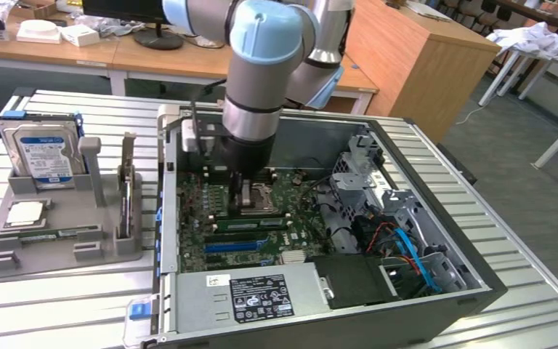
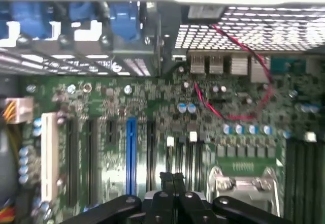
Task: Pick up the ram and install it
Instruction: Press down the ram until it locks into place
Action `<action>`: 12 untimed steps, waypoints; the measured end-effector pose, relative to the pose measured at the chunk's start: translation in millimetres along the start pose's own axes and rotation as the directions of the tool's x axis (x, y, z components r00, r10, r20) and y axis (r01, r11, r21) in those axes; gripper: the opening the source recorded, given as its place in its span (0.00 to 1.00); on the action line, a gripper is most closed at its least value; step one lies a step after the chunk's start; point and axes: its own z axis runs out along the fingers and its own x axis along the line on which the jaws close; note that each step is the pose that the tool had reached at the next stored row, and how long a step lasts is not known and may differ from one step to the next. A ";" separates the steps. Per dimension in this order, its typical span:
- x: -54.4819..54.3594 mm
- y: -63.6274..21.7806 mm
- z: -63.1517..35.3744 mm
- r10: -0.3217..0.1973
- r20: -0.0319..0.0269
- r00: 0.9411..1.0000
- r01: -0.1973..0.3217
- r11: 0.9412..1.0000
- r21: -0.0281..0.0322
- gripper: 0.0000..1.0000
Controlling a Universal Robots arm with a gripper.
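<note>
- In the exterior view, from its left: a grey holder tray (image 1: 61,240) stands on the slatted metal table (image 1: 66,305), carrying an upright silver hard drive (image 1: 37,149) with a blue label, a small square processor chip (image 1: 25,212), an expansion card (image 1: 126,196) standing on edge at the tray's side nearest the case, and a green ram stick (image 1: 51,234) lying flat.
- Just beside the tray sits the open computer case (image 1: 434,240), its motherboard (image 1: 250,233) exposed. The arm (image 1: 264,65) reaches down into it.
- The wrist view shows what the arm hides there: the gripper (image 2: 172,181) with its black fingers (image 2: 166,183) pressed together, nothing between them, above the motherboard's expansion slots, including a blue slot (image 2: 131,155), and near the silver processor socket (image 2: 244,181). A red cable (image 2: 223,107) loops over the board.
- The ram is a thin, narrow, green stick, well apart from the gripper.
- Behind the table are wooden desks (image 1: 172,54); on the exterior view's right, grey floor (image 1: 522,167).
</note>
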 end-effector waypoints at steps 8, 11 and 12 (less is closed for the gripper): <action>-0.1 -27.0 -26.0 0.000 0.004 1.000 0.000 1.000 0.000 0.10; -0.1 -37.3 -35.5 0.000 0.007 1.000 0.000 1.000 0.000 0.10; -0.1 -39.6 -37.0 0.000 0.008 1.000 0.000 1.000 0.000 0.10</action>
